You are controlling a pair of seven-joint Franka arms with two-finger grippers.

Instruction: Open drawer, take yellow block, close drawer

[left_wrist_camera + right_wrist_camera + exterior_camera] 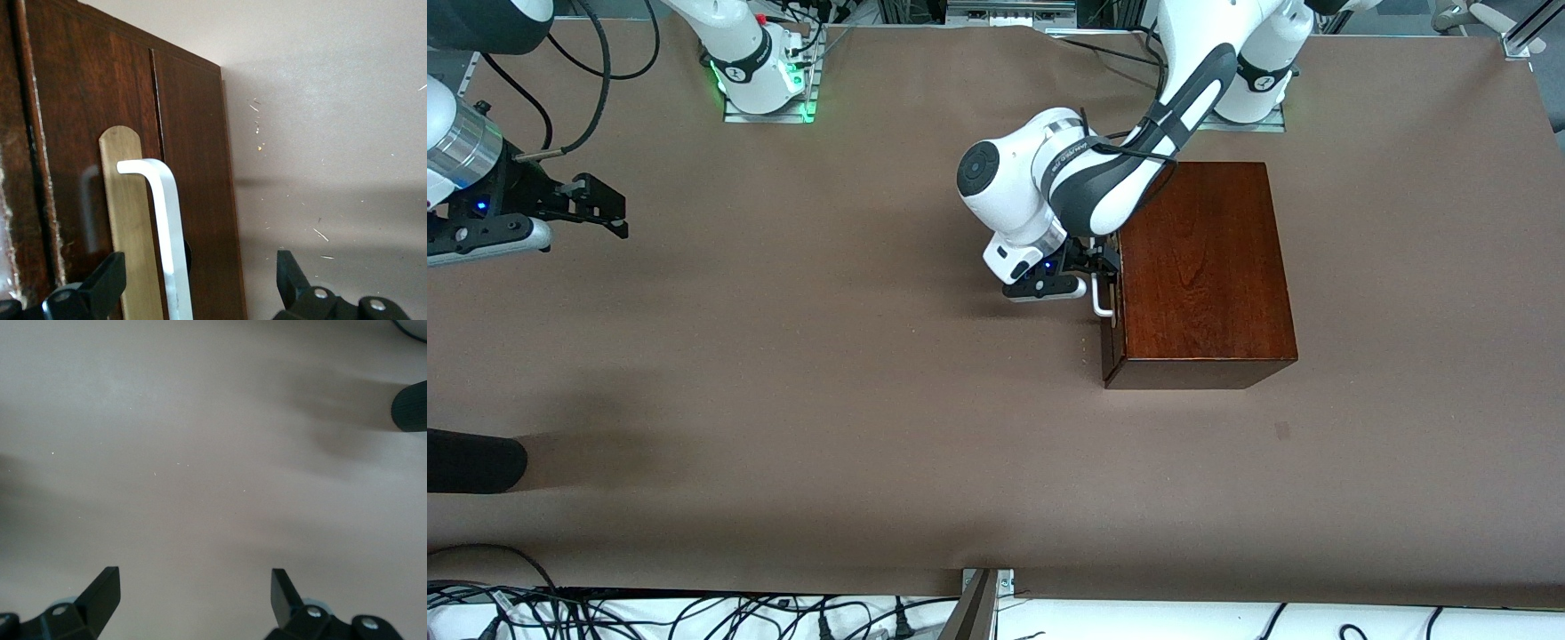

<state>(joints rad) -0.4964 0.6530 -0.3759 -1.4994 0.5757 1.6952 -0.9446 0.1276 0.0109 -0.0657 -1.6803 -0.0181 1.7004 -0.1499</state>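
Note:
The glossy dark mahogany box stands toward the left arm's end of the table. Its drawer sits flush in the box, its front facing the right arm's end, with the white bar handle on it. My left gripper is open at the drawer front, its fingers standing on either side of the handle without touching it. My right gripper is open and empty over bare table at the right arm's end; it also shows in the right wrist view. The yellow block is hidden.
The brown table cover stretches wide around the box. A dark rounded object lies at the table's edge at the right arm's end, nearer the front camera. Cables run along the front edge.

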